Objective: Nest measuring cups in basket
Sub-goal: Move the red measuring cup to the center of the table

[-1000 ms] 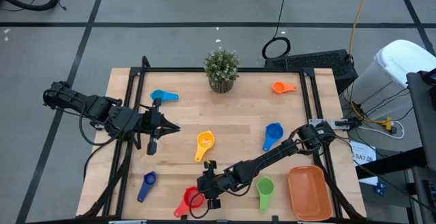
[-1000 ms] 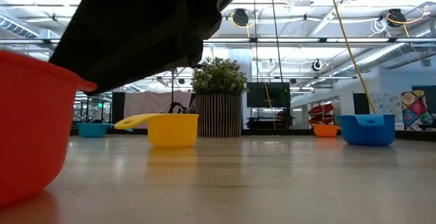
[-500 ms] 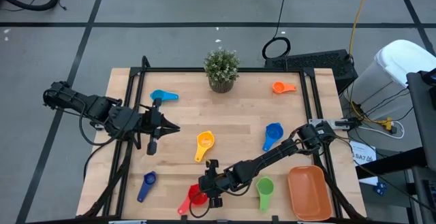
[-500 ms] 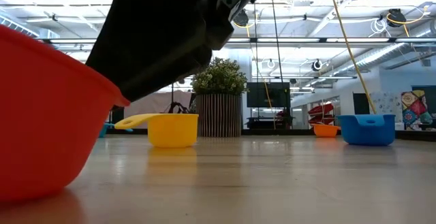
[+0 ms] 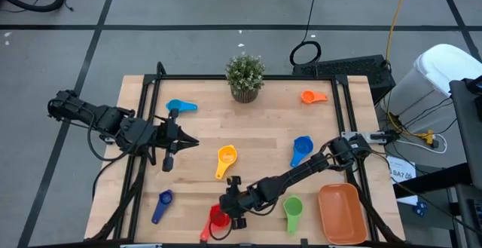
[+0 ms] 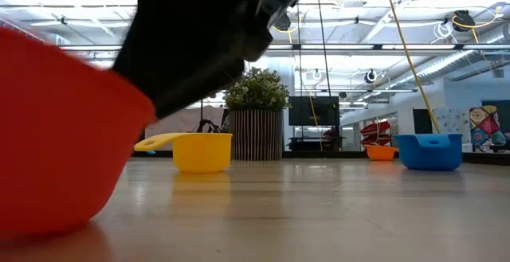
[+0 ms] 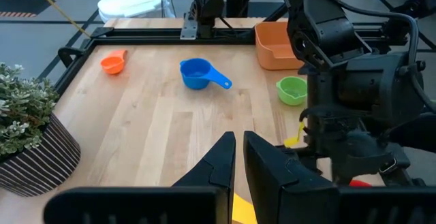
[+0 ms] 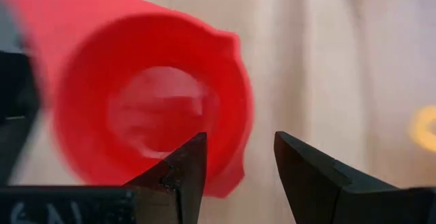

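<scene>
The red measuring cup [image 5: 217,219] is near the table's front edge, and my right gripper [image 5: 227,216] is part open at it. It fills the right wrist view [image 8: 150,101] and looms tilted at the left of the low view [image 6: 56,134]. The green [image 5: 292,206], blue [image 5: 301,148], yellow [image 5: 226,157], orange [image 5: 310,96], light blue [image 5: 179,106] and dark blue [image 5: 163,203] cups lie scattered on the table. The orange basket [image 5: 343,214] stands at the front right. My left gripper [image 5: 194,141] hovers shut over the table's left half. My right gripper is open astride the red cup's rim wall [image 8: 235,149], on the side away from the handle. One finger [image 8: 184,166] is inside the bowl and the other [image 8: 306,176] outside. The fingers slant down from the table's right. The cup is tilted; whether its base is clear of the table, I cannot tell.
A potted plant [image 5: 245,76] stands at the far edge's middle. Black frame rails [image 5: 147,112] run along the table's left and right sides. Bare wood lies between the red cup and the basket, apart from the green cup.
The red cup has shifted at my right gripper's open fingers and fills more of the low view. In the high view its handle has swung a little toward the near edge. The gripper itself has stayed where it was.
</scene>
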Controlling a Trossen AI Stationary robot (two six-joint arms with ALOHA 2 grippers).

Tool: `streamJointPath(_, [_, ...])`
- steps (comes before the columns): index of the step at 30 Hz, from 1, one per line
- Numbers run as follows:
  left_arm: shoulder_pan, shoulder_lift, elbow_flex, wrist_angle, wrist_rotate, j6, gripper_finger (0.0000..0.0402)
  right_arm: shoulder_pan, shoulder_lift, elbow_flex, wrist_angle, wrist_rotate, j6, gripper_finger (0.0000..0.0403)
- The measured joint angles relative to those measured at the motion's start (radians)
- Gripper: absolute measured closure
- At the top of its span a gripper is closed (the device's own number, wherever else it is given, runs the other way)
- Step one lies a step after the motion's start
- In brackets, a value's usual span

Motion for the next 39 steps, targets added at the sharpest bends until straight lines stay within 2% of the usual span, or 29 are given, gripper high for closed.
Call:
streamJointPath(8, [0.000,0.000,0.000,0.000,0.000,0.000,0.0366,0.000,0.000,0.000,0.023,-0.018,-0.006,0.0239])
streamJointPath(11, [0.000,0.000,0.000,0.000,0.000,0.000,0.0366,-0.001,0.000,0.000,0.011,-0.016,-0.011,0.0253])
streamJointPath(13, [0.000,0.000,0.000,0.000,0.000,0.000,0.0366,-0.001,0.000,0.000,-0.012,-0.015,-0.014,0.0279])
streamJointPath(17, [0.000,0.000,0.000,0.000,0.000,0.001,0.0366,-0.005,0.000,0.000,-0.075,-0.015,-0.013,0.0374])
streamJointPath(18, [0.000,0.000,0.000,0.000,0.000,0.001,0.0366,-0.007,-0.002,0.000,-0.087,-0.015,-0.008,0.0387])
streamJointPath(22, [0.000,0.000,0.000,0.000,0.000,0.001,0.0366,-0.010,-0.006,0.003,-0.128,0.025,-0.004,0.0398])
streamJointPath(30, [0.000,0.000,0.000,-0.021,0.000,0.000,0.0366,-0.018,-0.062,0.001,-0.342,0.213,-0.024,0.0401])
streamJointPath(39, [0.000,0.002,0.000,-0.030,0.000,-0.009,0.0366,-0.067,-0.107,0.000,-0.585,0.286,-0.056,0.0402])
